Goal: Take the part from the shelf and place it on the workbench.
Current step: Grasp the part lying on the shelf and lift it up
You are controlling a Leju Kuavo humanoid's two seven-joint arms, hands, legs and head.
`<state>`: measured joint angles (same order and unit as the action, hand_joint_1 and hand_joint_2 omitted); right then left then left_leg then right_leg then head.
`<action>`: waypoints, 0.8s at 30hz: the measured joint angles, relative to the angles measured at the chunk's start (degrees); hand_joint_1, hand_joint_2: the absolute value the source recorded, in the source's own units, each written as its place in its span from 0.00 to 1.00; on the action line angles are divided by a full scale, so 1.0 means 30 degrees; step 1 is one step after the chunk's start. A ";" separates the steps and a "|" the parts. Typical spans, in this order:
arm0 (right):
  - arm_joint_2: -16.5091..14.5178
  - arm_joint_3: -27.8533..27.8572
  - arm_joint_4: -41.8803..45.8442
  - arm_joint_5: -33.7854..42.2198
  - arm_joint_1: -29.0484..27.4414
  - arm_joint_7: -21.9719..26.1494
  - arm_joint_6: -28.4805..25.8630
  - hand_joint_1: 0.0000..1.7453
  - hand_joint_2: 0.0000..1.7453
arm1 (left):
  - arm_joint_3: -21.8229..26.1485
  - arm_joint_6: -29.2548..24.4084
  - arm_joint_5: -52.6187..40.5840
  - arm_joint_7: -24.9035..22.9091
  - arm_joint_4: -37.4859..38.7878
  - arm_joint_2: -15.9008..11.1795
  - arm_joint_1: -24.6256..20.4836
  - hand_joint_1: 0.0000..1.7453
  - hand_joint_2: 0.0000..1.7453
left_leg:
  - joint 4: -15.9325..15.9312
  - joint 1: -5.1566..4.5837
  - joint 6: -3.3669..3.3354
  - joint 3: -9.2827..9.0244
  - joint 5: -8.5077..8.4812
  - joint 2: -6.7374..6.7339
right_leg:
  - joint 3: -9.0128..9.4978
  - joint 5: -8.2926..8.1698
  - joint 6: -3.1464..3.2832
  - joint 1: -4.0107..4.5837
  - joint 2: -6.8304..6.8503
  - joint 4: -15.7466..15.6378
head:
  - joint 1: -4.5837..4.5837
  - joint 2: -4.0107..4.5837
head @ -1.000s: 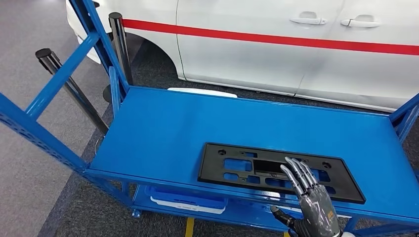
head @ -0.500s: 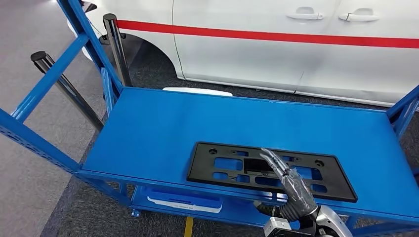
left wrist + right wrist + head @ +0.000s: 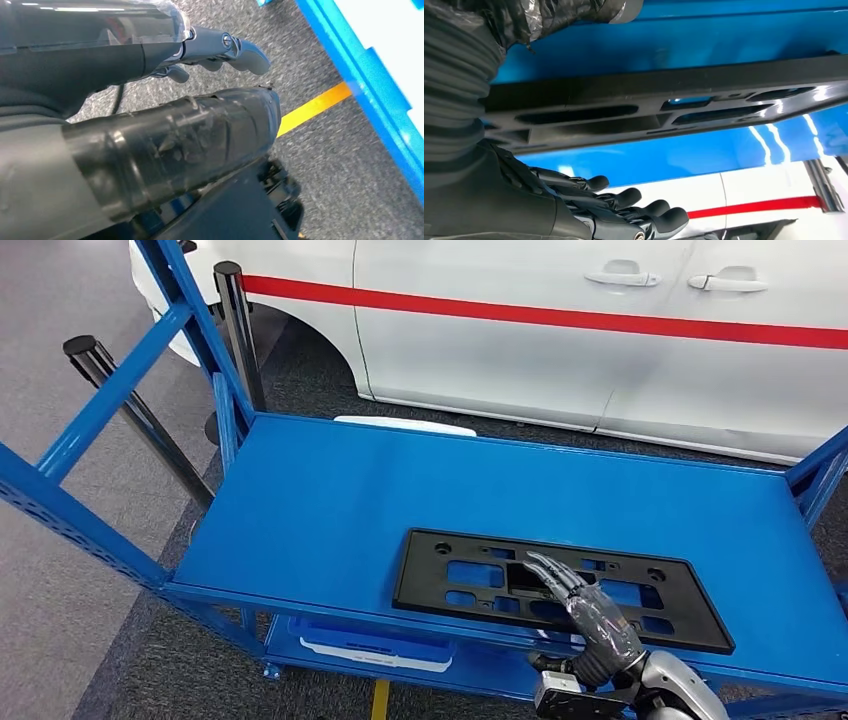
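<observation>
The part (image 3: 455, 585) is a flat black plastic plate with cut-outs, lying near the front edge of the blue shelf (image 3: 330, 500). My right hand (image 3: 590, 615) reaches over that front edge, with its fingers stretched above the plate's middle. In the right wrist view the plate (image 3: 664, 107) runs between the thumb and the spread fingers (image 3: 624, 207), and nothing is gripped. My left hand (image 3: 165, 135) hangs over the grey carpet and holds nothing.
A white car (image 3: 560, 350) with a red stripe stands close behind the shelf. Blue uprights (image 3: 110, 390) and black posts (image 3: 235, 330) flank the shelf's left end. A blue and white bin (image 3: 370, 645) sits on the lower level. A yellow line (image 3: 312, 107) marks the floor.
My right hand has leaned forward and left, and its fingers now lie over the plate's middle instead of pointing up at its front edge. The view has shifted slightly; the plate stays put.
</observation>
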<state>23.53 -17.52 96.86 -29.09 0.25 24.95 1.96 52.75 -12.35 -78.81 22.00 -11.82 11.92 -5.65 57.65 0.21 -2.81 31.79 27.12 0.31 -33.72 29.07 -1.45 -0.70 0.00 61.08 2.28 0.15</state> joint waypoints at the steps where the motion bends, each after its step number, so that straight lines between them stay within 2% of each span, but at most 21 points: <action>1: 0.0155 0.0009 -0.0078 -0.0020 0.0046 -0.0022 0.0009 0.00 1.00 | -0.0002 0.0022 -0.0002 0.0002 0.0000 0.0002 -0.0026 0.00 0.00 | -0.0060 0.0017 -0.0085 -0.0034 -0.0038 -0.0017 | -0.0400 0.0523 -0.0074 -0.0037 -0.0002 0.0891 | 0.0005 0.0000; 3: 0.0363 0.0007 -0.0253 -0.0098 0.0098 -0.0076 0.0058 0.00 1.00 | -0.0004 0.0053 -0.0007 0.0004 0.0000 0.0004 -0.0061 0.00 0.00 | -0.0059 -0.0003 -0.0156 -0.0031 -0.0032 -0.0034 | -0.1556 0.1587 -0.0222 -0.0073 -0.0002 0.3280 | 0.0009 0.0000; 4: 0.0448 0.0000 -0.0335 -0.0201 0.0102 -0.0181 0.0116 0.00 1.00 | -0.0004 0.0069 -0.0009 0.0004 0.0000 0.0004 -0.0060 0.00 0.00 | -0.0042 -0.0012 -0.0169 -0.0033 -0.0014 -0.0037 | -0.1981 0.1771 -0.0283 -0.0109 -0.0001 0.4100 | 0.0007 0.0000; 5: 0.0556 -0.0009 -0.0402 -0.0345 0.0103 -0.0322 0.0174 0.00 1.00 | -0.0004 0.0089 -0.0013 0.0004 0.0000 0.0004 -0.0057 0.00 0.00 | -0.0013 -0.0015 -0.0173 -0.0040 0.0010 -0.0034 | -0.2120 0.1589 -0.0330 -0.0152 0.0001 0.4291 | 0.0005 0.0000; 6: 0.0707 -0.0016 -0.0444 -0.0511 0.0119 -0.0499 0.0226 0.00 1.00 | -0.0007 0.0109 -0.0016 0.0004 0.0000 0.0007 -0.0055 0.00 0.00 | 0.0032 -0.0009 -0.0163 -0.0054 0.0047 -0.0020 | -0.1904 0.1080 -0.0360 -0.0200 0.0003 0.3756 | 0.0005 0.0000; 7: 0.0941 -0.0016 -0.0477 -0.0665 0.0159 -0.0696 0.0262 0.00 1.00 | -0.0015 0.0131 -0.0020 0.0004 0.0000 0.0011 -0.0055 0.00 0.00 | 0.0101 0.0000 -0.0128 -0.0073 0.0114 -0.0002 | -0.1376 0.0341 -0.0384 -0.0256 0.0007 0.2591 | 0.0007 0.0000; 9: 0.1526 0.0018 -0.0532 -0.0814 0.0306 -0.0983 0.0311 0.00 1.00 | -0.0031 0.0153 -0.0025 0.0002 0.0000 0.0015 -0.0061 0.00 0.00 | 0.0286 -0.0050 0.0014 -0.0036 0.0266 0.0038 | -0.0347 -0.0525 -0.0335 -0.0268 -0.0008 0.0375 | 0.0005 0.0000; 10: 0.1835 0.0060 -0.0555 -0.0831 0.0372 -0.1103 0.0355 0.00 1.00 | -0.0038 0.0155 -0.0025 -0.0002 0.0000 0.0013 -0.0062 0.00 0.00 | 0.0358 -0.0091 0.0105 0.0004 0.0314 0.0048 | -0.0085 -0.0665 -0.0268 -0.0240 -0.0018 -0.0263 | 0.0000 0.0000; 12: 0.2344 0.0184 -0.0581 -0.0767 0.0433 -0.1258 0.0455 0.00 1.00 | -0.0051 0.0155 -0.0025 -0.0015 0.0000 0.0011 -0.0055 0.00 0.00 | 0.0382 -0.0144 0.0253 0.0059 0.0321 0.0058 | -0.0079 -0.0610 -0.0069 -0.0159 -0.0044 -0.0475 | -0.0015 0.0000; 14: 0.2682 0.0363 -0.0586 -0.0641 0.0439 -0.1355 0.0479 0.00 1.00 | -0.0069 0.0155 -0.0025 -0.0024 0.0000 0.0004 -0.0046 0.00 0.00 | 0.0664 -0.0125 0.0421 0.0160 0.0544 0.0032 | -0.0039 -0.0655 0.0162 -0.0220 -0.0026 -0.0557 | -0.0016 0.0000; 16: 0.2840 0.0523 -0.0586 -0.0608 0.0446 -0.1422 0.0339 0.00 1.00 | -0.0100 0.0155 -0.0033 -0.0026 0.0000 -0.0004 -0.0047 0.00 0.00 | 0.2104 -0.0078 0.0576 0.0757 0.1429 0.0006 | 0.0035 -0.0683 0.0399 -0.0256 0.0008 -0.0647 | -0.0027 0.0000; 18: 0.2873 0.0581 -0.0588 -0.0728 0.0426 -0.1481 0.0191 0.00 1.00 | -0.0129 0.0155 -0.0044 -0.0026 0.0000 -0.0004 -0.0034 0.00 0.00 | 0.4477 -0.0034 0.0637 0.1859 0.2562 0.0002 | 0.0047 -0.0665 0.0499 -0.0190 0.0033 -0.0649 | -0.0033 0.0000; 19: 0.2873 0.0585 -0.0590 -0.0796 0.0406 -0.1503 0.0160 0.00 1.00 | -0.0138 0.0155 -0.0047 -0.0026 0.0000 -0.0004 -0.0018 0.00 0.00 | 0.5409 -0.0025 0.0646 0.2320 0.2854 0.0002 | 0.0051 -0.0662 0.0506 -0.0168 0.0037 -0.0647 | -0.0033 0.0000; 20: 0.2873 0.0590 -0.0592 -0.0847 0.0388 -0.1515 0.0157 0.00 1.00 | -0.0144 0.0155 -0.0047 -0.0025 0.0000 -0.0004 0.0001 0.00 0.00 | 0.5724 -0.0025 0.0633 0.2503 0.2766 0.0001 | 0.0063 -0.0656 0.0509 -0.0157 0.0033 -0.0645 | -0.0033 0.0000; 21: 0.2873 0.0601 -0.0594 -0.0876 0.0375 -0.1530 0.0157 0.00 1.00 | -0.0149 0.0155 -0.0049 -0.0025 0.0000 -0.0004 0.0016 0.00 0.00 | 0.5371 -0.0025 0.0601 0.2367 0.2340 0.0001 | 0.0093 -0.0648 0.0508 -0.0153 0.0022 -0.0643 | -0.0033 0.0000; 23: 0.2876 0.0634 -0.0594 -0.0896 0.0365 -0.1553 0.0157 0.00 1.00 | -0.0158 0.0155 -0.0058 -0.0025 0.0000 -0.0004 0.0019 0.00 0.00 | 0.3041 -0.0028 0.0467 0.1325 0.0965 0.0002 | 0.0179 -0.0609 0.0479 -0.0153 -0.0001 -0.0639 | -0.0031 0.0000; 24: 0.2878 0.0650 -0.0594 -0.0896 0.0368 -0.1565 0.0155 0.00 1.00 | -0.0166 0.0155 -0.0067 -0.0024 0.0000 -0.0004 0.0003 0.00 0.00 | 0.1869 -0.0050 0.0400 0.0802 0.0505 0.0004 | 0.0189 -0.0580 0.0430 -0.0116 -0.0011 -0.0608 | -0.0029 0.0000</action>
<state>32.17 -15.57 95.08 -31.78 1.36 20.26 2.42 52.25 -11.89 -79.01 21.93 -11.82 11.91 -5.64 63.26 0.06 -1.61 34.20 28.64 0.32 -33.15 27.33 -0.16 -1.04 -0.04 59.26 2.20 0.15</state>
